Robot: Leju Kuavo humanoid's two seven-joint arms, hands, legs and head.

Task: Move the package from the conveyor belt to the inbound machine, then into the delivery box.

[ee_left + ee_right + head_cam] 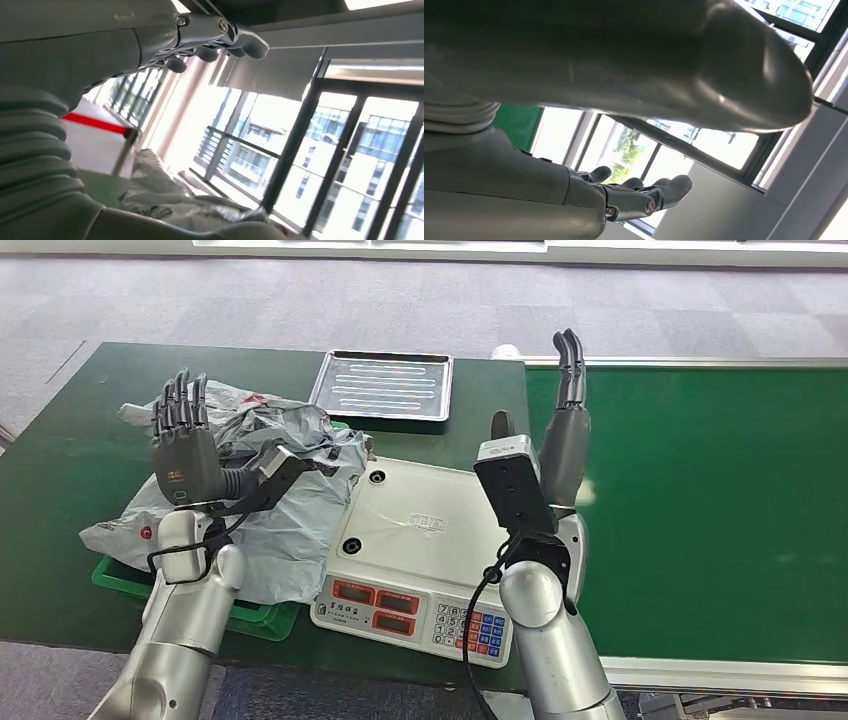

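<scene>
We find both hands raised and holding nothing. The left hand (183, 445) stands upright with fingers spread, above the package (270, 500); the right hand (563, 430) points upward, fingers straight and together, beside the scale (425, 550). We judge this posture a clearance stance: arms lifted off the goods.

The package, a crumpled grey plastic mailer, lies across the green delivery box (250, 618) at the table's near left, one corner touching or overlapping the scale's edge. We judge the task at or close to its last step, since the scale platform carries nothing and the conveyor belt (720, 510) is bare.

A metal tray (384, 386) sits behind the scale. The dark green table (70, 460) stands on grey carpet; the wrist views show large windows.
</scene>
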